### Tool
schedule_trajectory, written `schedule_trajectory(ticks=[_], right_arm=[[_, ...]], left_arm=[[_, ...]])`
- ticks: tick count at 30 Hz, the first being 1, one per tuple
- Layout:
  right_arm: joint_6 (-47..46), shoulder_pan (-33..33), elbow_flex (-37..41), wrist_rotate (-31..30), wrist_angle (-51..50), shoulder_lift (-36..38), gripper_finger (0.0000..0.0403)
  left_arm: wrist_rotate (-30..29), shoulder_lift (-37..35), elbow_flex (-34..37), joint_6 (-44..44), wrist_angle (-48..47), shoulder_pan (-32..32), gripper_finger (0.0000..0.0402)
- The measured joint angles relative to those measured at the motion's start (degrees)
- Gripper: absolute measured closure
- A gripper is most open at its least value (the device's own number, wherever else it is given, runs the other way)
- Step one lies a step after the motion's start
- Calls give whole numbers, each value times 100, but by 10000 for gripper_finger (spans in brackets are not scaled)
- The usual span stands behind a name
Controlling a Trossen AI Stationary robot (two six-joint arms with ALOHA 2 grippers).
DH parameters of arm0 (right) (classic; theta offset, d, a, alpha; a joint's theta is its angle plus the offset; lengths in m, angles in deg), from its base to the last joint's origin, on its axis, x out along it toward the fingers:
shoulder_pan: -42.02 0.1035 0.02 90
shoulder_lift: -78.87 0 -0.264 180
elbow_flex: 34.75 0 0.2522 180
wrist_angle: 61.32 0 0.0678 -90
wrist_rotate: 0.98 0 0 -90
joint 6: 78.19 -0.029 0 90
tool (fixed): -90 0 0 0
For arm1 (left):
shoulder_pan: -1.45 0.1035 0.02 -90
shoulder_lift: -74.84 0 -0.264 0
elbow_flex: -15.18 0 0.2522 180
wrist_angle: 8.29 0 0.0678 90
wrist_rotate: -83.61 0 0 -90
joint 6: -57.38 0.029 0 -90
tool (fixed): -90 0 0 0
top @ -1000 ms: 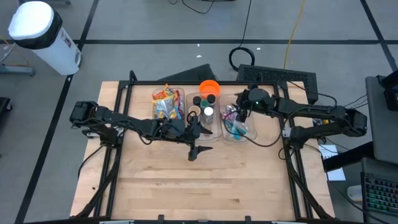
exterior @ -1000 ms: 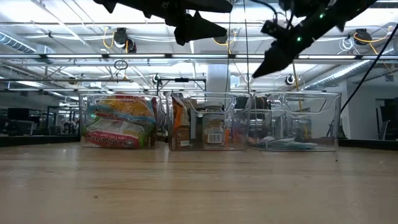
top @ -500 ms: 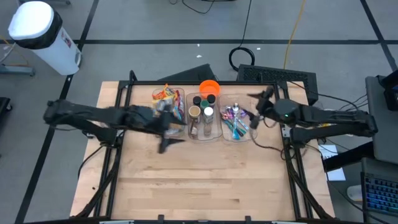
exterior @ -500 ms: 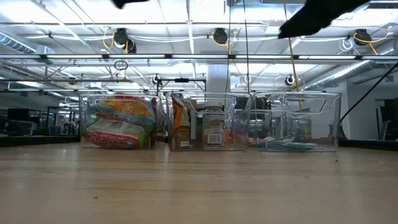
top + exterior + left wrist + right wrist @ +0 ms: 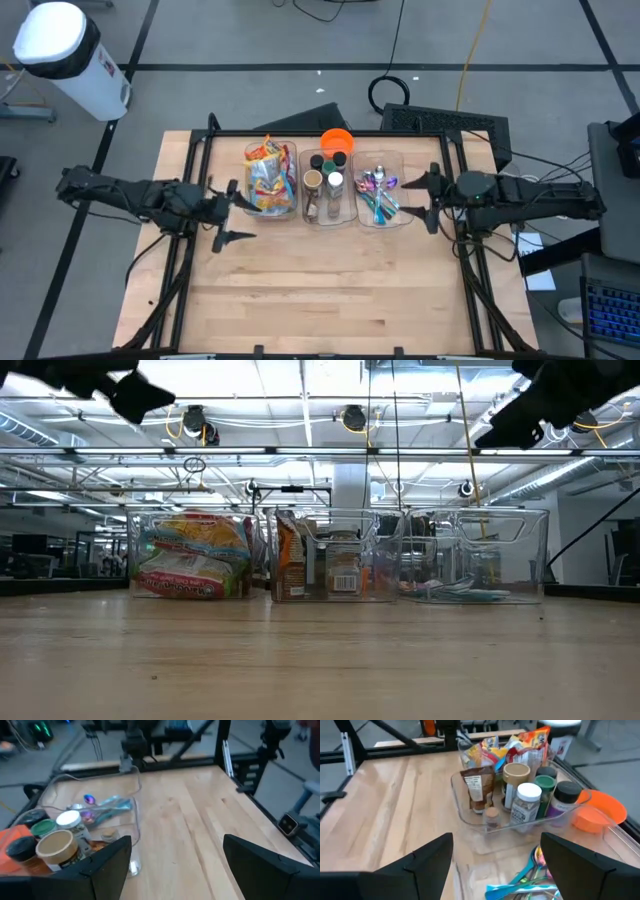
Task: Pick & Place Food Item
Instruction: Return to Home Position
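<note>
Clear plastic walls of the right bin [image 5: 398,216], at the tabletop's [image 5: 320,290] twelve o'clock edge, hold the spoons [image 5: 378,195], plainest from above. Left claw [image 5: 232,212] hangs wide open and empty at nine o'clock of the bins, right claw [image 5: 428,198] likewise at three. An orange bowl [image 5: 600,812] shows from the right wrist, not the low view.

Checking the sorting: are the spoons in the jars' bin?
No, the spoons lie in the right bin, jars in the middle bin.
</note>
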Motion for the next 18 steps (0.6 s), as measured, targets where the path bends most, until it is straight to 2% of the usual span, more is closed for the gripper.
schedule_trajectory(ticks=[5, 9, 12, 15, 18], right_arm=[[141, -12, 733, -25, 673, 353, 110], [315, -90, 995, -23, 1030, 698, 109], [327, -129, 1002, -2, 1050, 965, 110], [331, -129, 1002, 11, 1046, 1267, 109], [370, -129, 1002, 18, 945, 1598, 108]], left_arm=[[-145, -1376, 1080, 31, 529, 167, 74], [-560, -2495, 1552, 69, 563, 297, 73], [-604, -3188, 1846, 240, 550, 376, 74], [-600, -3663, 2086, 282, 587, 426, 75], [-564, -3642, 2265, 305, 552, 460, 73]])
